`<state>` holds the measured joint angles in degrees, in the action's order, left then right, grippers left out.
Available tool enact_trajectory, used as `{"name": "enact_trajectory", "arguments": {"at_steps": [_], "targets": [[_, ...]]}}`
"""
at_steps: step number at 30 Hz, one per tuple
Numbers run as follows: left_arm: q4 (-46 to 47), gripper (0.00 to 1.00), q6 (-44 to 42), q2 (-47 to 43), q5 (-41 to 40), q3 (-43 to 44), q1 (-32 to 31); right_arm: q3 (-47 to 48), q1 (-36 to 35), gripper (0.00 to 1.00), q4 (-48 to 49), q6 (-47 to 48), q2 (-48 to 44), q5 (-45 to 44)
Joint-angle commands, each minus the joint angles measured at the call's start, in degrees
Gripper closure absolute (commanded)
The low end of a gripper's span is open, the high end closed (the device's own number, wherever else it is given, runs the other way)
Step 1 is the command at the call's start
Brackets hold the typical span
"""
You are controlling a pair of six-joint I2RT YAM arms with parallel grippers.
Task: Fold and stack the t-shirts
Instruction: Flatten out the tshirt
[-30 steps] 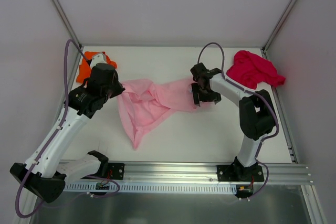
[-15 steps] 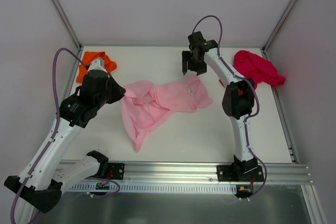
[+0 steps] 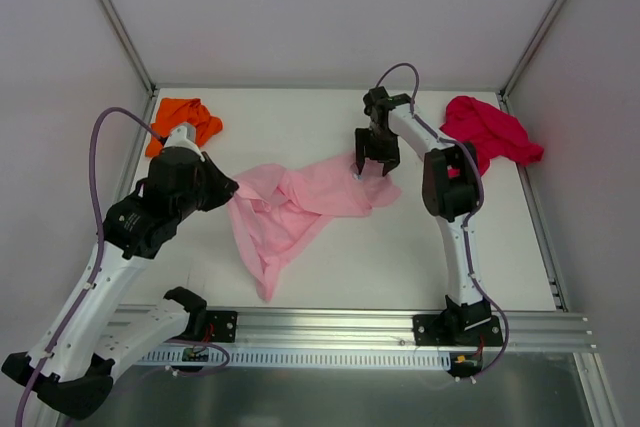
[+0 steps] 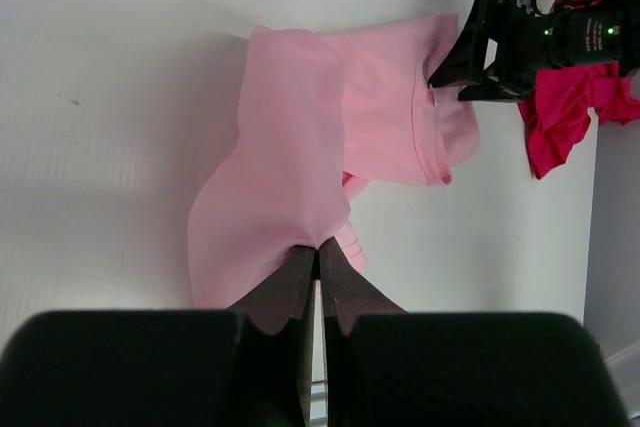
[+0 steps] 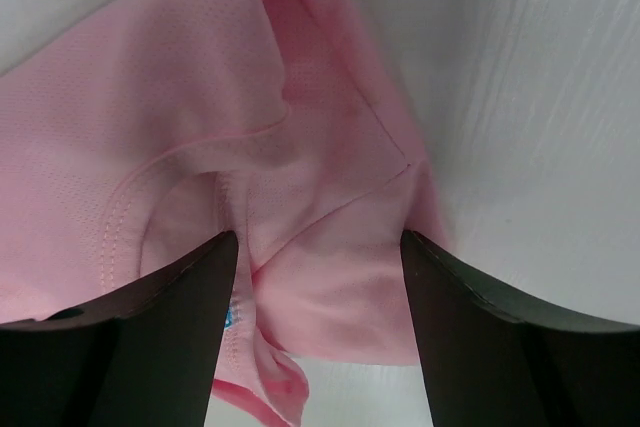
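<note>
Nothing is folded or stacked yet. The pink tee [image 3: 300,202] lies rumpled in the middle of the table [image 3: 300,117]. The orange tee [image 3: 185,119] sits bunched in the far left corner and the red tee [image 3: 490,132] at far right, neither in any hand. The left hand [image 4: 318,247] is clenched on the pink tee's left edge. The right hand [image 5: 318,242] stands spread over its far right part, gripping nothing. A small blue tag [image 5: 232,317] shows there, too small to read; no other writing.

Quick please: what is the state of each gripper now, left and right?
Left gripper: closed, pinching the pink t-shirt.
Right gripper: open over the pink t-shirt, holding nothing.
</note>
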<state>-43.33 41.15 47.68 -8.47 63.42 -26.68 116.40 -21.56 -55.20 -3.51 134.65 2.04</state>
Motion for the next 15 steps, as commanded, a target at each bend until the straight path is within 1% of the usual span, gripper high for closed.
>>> {"name": "enact_trajectory", "arguments": {"at_steps": [1,3,11,15], "targets": [[0.7,1.0,0.3,0.6,1.3,0.3,-0.4,0.3,0.5,0.29,-1.1,0.9,-4.3,0.5],[0.7,1.0,-0.3,1.2,0.6,0.8,-0.4,-0.6,0.8,0.28,-1.6,1.0,-5.5,0.9],[3.6,1.0,-1.2,4.1,1.3,1.0,-0.4,-14.2,0.9,0.27,1.0,1.0,-17.3,6.7],[5.4,1.0,-1.7,5.7,2.1,0.7,-0.5,-17.1,0.7,0.27,0.9,2.9,-20.8,8.7]]}}
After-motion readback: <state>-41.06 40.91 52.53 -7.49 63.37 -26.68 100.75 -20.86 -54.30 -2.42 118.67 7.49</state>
